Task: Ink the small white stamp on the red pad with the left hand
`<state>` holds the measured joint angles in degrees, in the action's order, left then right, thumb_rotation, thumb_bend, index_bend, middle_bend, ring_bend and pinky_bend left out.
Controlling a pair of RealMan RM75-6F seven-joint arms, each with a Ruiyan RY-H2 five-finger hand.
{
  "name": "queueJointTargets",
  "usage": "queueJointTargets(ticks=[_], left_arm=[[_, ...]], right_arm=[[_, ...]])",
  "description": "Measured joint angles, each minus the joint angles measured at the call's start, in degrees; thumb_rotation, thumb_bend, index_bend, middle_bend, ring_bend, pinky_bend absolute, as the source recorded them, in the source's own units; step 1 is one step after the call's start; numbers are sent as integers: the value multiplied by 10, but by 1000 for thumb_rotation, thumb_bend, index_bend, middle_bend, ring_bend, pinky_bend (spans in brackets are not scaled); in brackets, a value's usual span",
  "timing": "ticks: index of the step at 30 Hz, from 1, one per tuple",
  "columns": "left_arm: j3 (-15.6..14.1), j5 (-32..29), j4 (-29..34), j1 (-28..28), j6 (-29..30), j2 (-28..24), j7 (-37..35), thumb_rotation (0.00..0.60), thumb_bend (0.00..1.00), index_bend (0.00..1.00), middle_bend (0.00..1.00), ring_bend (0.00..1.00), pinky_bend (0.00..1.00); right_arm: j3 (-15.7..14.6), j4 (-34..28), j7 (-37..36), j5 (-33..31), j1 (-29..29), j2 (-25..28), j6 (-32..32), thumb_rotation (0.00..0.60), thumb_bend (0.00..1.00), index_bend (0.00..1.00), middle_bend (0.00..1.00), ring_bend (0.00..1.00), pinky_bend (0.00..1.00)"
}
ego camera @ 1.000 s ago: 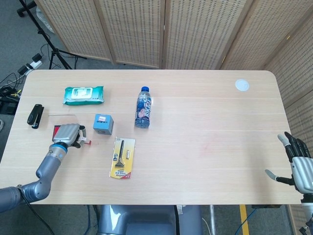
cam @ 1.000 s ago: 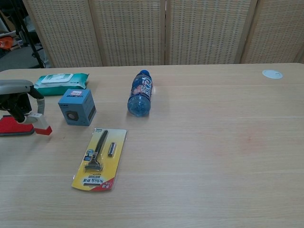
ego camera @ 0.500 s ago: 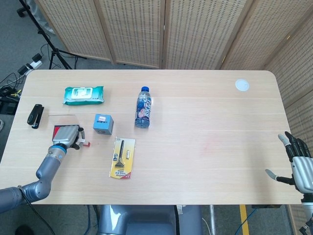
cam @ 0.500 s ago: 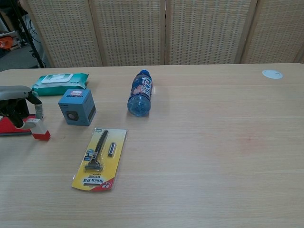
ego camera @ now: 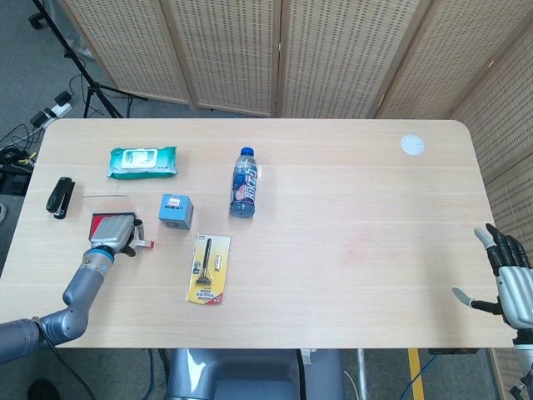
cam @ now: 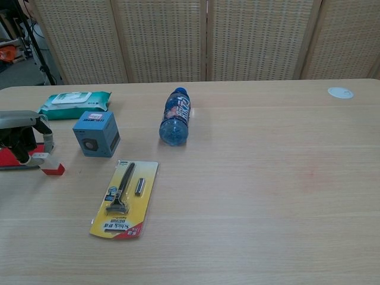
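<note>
Left hand point(ego camera: 114, 233): near the worktop's left edge, fingers curled down around the small white stamp point(cam: 43, 157), gripping it.
Small white stamp: low at the near-right corner of the red pad point(cam: 13, 158); whether it touches the pad surface cannot be told.
Red pad: flat by the left edge, mostly hidden under the hand in the head view.
Right hand point(ego camera: 510, 279): off the worktop's right edge near the front corner, fingers spread, holding nothing.
Blue cube point(ego camera: 176, 211): just right of the left hand, apart from it.
Razor pack point(ego camera: 208, 268): yellow card, toward the front edge, right of the hand.
Water bottle point(ego camera: 242, 182): lying on its side, mid-worktop.
Wipes pack point(ego camera: 143, 162): green, toward the far left.
Black stapler point(ego camera: 60, 197): at the left edge, beyond the pad.
White disc point(ego camera: 411, 144): far right corner.
</note>
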<state>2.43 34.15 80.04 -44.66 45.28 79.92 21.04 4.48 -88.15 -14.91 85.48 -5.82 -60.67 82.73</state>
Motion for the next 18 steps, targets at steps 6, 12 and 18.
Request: queueJointTargets(ticks=[6, 12, 18], left_arm=[[3, -17, 8, -7, 2, -4, 15, 600, 324, 520, 989, 944, 931], [4, -24, 14, -9, 5, -9, 20, 600, 324, 490, 989, 944, 931], [4, -27, 14, -10, 5, -12, 23, 600, 320, 467, 989, 944, 931]], right_arm=[[0, 0, -2, 0, 0, 0, 0, 600, 0, 0, 0, 0, 0], [0, 0, -3, 0, 1, 1, 1, 600, 0, 0, 0, 0, 0], [1, 1, -5, -1, 0, 1, 0, 600, 0, 0, 0, 0, 0]])
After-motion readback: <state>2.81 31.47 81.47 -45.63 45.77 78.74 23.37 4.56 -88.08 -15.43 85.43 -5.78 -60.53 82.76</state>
